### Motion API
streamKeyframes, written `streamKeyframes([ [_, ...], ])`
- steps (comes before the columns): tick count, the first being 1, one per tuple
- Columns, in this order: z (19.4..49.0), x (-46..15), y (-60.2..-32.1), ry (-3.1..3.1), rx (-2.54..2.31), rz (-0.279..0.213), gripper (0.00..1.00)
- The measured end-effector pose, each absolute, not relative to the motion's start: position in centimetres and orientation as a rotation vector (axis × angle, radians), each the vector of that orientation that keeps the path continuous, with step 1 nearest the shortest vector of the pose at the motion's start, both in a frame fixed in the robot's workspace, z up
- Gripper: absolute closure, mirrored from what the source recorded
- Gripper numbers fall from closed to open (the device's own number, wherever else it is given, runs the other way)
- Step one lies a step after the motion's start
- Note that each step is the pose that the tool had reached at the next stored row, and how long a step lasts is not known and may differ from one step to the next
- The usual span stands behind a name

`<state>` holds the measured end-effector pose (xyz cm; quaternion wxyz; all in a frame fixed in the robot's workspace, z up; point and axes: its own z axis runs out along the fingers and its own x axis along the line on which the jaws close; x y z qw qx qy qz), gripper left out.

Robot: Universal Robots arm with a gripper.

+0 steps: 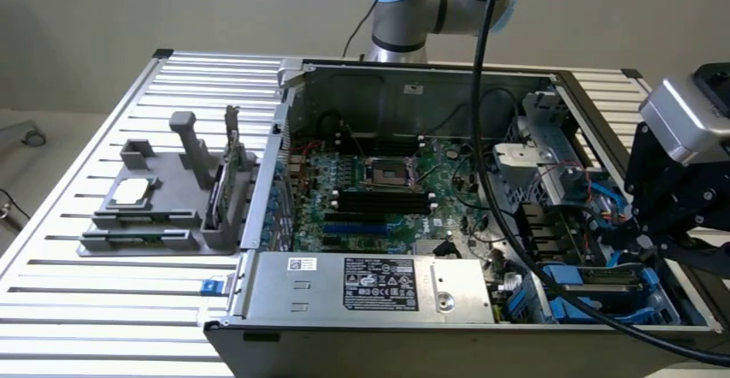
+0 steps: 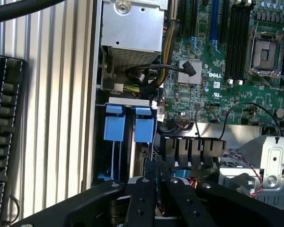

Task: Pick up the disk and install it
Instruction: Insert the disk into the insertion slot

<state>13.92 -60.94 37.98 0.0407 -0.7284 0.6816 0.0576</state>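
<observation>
The disk (image 2: 144, 130) stands on edge in the drive bay at the corner of the open computer case (image 1: 411, 79). Its blue carrier frame faces up, beside a second blue carrier (image 2: 114, 127). In the exterior view the blue frames (image 1: 587, 277) lie low in the bay on the exterior view's right. My gripper (image 1: 656, 241) hangs directly over that bay. In the wrist view my gripper (image 2: 156, 194) sits right above the disk's slot, in line with a thin metal edge there. Whether it still grips the disk is unclear.
A green motherboard (image 1: 377, 190) fills the case floor, with a silver power supply (image 1: 365, 284) at the front. A thick black cable (image 1: 493, 164) hangs across the case. On the slatted table (image 1: 103, 310), a grey holder (image 1: 171, 215) carries a small square chip (image 1: 129, 191) and an upright card (image 1: 234, 173).
</observation>
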Motion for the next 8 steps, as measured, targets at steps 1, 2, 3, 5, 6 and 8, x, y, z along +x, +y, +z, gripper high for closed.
streamKeyframes([
  [1, 37.98, 13.92, -60.94, 2.088, -2.231, 0.176, 0.9],
  [2, 37.99, 13.92, -60.94, 2.088, -2.231, 0.177, 0.9],
  [3, 38.0, 13.92, -60.94, 2.089, -2.23, 0.177, 0.9],
  [5, 38.01, 13.92, -60.95, 2.09, -2.229, 0.177, 0.9],
  [6, 38.01, 13.93, -60.95, 2.093, -2.227, 0.177, 0.9],
  [8, 38.0, 13.93, -60.95, 2.111, -2.209, 0.175, 0.9],
])
